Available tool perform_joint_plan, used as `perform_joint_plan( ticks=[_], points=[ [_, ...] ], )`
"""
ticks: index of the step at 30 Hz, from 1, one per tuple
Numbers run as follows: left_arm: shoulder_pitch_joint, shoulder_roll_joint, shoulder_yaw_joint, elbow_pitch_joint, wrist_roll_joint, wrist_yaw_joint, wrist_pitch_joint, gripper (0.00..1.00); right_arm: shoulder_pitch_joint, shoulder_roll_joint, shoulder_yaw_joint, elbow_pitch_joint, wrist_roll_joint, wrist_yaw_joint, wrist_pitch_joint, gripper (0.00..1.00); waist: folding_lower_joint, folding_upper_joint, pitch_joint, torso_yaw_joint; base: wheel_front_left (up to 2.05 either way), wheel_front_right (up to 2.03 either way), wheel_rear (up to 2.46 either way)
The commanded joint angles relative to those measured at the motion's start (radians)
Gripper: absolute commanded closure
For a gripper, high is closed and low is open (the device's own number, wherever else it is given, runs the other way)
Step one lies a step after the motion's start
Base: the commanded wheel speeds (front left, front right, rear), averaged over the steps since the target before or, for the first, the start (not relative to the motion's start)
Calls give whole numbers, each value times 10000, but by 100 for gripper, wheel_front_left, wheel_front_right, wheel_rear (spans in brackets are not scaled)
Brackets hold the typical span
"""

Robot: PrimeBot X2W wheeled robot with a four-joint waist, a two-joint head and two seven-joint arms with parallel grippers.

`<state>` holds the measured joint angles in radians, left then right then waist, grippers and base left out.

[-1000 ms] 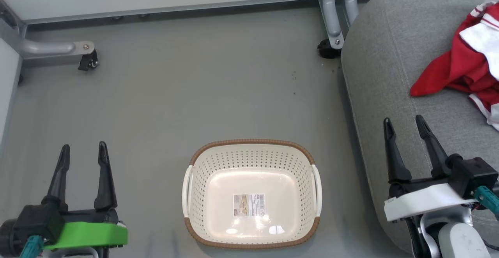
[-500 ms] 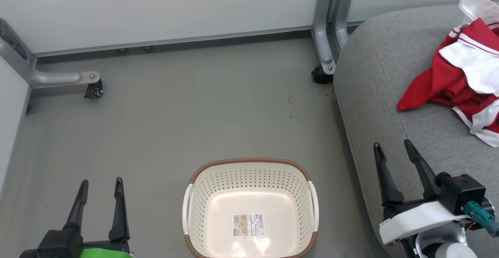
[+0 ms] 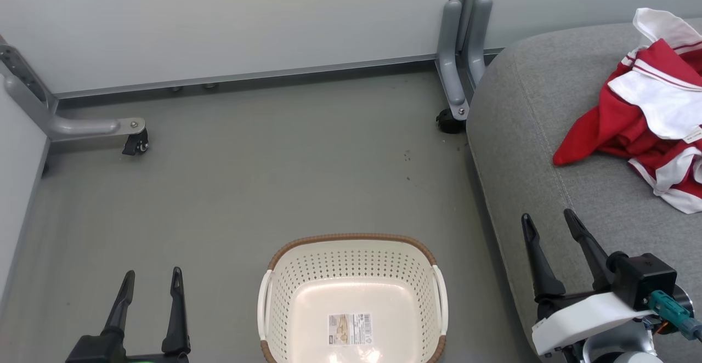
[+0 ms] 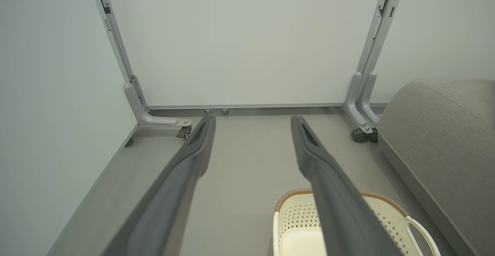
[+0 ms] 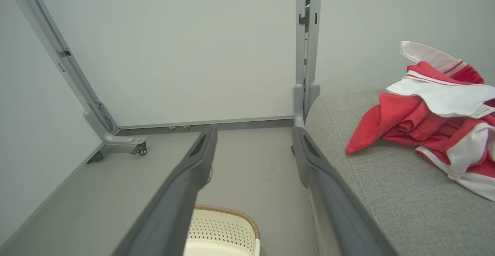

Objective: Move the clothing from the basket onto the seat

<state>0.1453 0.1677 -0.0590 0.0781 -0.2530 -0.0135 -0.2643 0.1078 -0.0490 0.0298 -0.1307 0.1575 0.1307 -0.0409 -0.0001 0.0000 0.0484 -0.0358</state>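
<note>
On grey floor (image 3: 274, 187): cream basket (image 3: 351, 238) at near centre, upright, open side up. Also on floor, 2 grey frame feet with black wheels: left caster (image 3: 134, 143) far left, right caster (image 3: 449, 123) far, right of centre, just beside seat corner. Right of basket, apart from it: grey seat (image 3: 526, 149). On seat, far right: red-and-white clothing (image 3: 630, 127) bunched in 1 heap, 1 red corner pointing left.

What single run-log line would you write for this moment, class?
basket: empty, on floor | clothing: heaped on seat | left gripper: jaws open, empty | right gripper: jaws open, empty | task: not done yet
</note>
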Motion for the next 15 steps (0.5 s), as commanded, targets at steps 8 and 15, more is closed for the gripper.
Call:
perform_joint_plan(
  ticks=[8, 15],
  points=[
    [24, -64, 41, 124, 72, -63, 3, 0, 99, -31, -58, -28, -44, 1, 19, 0, 1, 0, -30, 66, 0, 0, 0],
    [-75, -65, 54, 213, 75, -119, 1, 0, 67, -32, -78, 2, -77, 1, 35, 0, 1, 0, -39, 88, 0, 0, 0]
  ],
)
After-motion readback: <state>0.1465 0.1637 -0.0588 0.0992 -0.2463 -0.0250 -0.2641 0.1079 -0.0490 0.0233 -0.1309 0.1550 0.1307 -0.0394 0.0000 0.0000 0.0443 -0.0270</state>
